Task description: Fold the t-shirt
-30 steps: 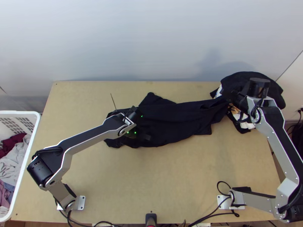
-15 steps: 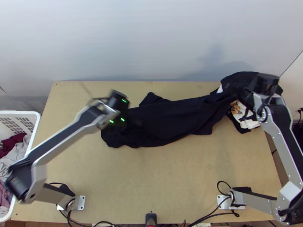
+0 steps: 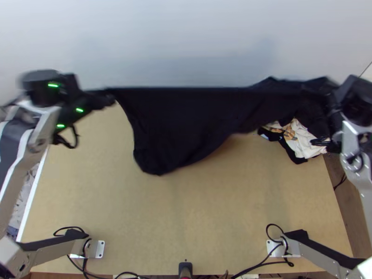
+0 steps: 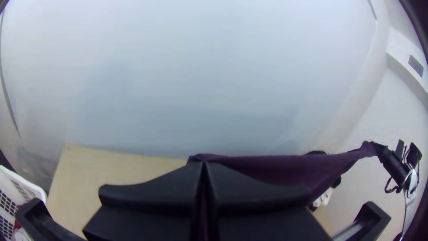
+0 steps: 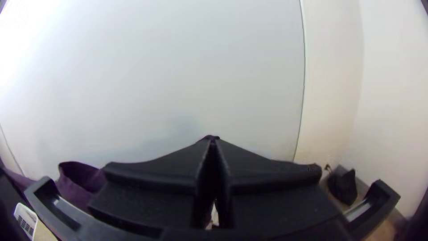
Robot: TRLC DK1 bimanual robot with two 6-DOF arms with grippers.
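- Pale wall (image 3: 186, 42) rises behind the bench (image 3: 195, 223).
- My left gripper (image 3: 110, 98) grasps one end of the dark t-shirt (image 3: 181, 121) near the far left corner.
- My right gripper (image 3: 329, 95) pinches its other end by the far right corner.
- Between them it hangs, upper edge taut.

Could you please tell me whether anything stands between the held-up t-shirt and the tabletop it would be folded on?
Yes, partly: a heap of clothes lies at the far right of the table, beneath the t-shirt near the right gripper. Nothing visible stands under the t-shirt's middle.
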